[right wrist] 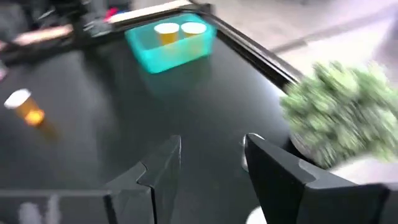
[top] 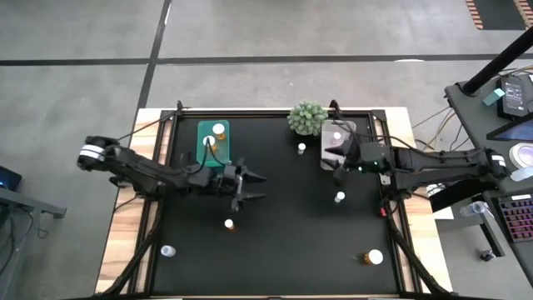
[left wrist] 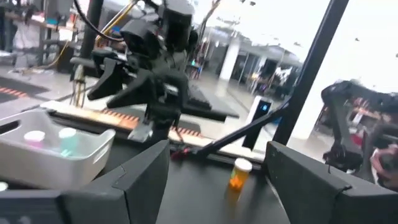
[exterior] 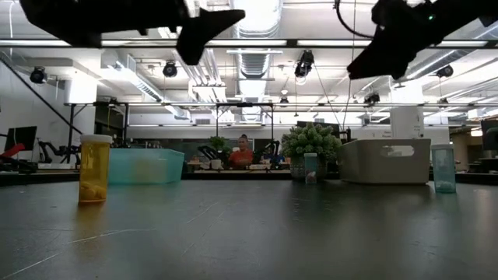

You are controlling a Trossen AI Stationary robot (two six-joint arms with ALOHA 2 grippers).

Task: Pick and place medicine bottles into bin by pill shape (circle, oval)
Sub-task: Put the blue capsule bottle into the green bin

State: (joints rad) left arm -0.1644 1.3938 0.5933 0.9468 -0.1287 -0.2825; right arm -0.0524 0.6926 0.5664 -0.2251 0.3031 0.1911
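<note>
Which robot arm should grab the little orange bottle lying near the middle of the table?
Probably the left. The left gripper hangs open close to the orange bottle, while the right gripper, also open, sits by the grey bin, farther away.

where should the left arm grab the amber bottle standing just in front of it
Probably around the round amber body below the white cap of the small amber medicine bottle, coming straight down: it stands upright and alone on the black table, and the left gripper hangs open nearby.

No legible text, label, brand, number or sign appears on any bottle, bin or surface in these views.
</note>
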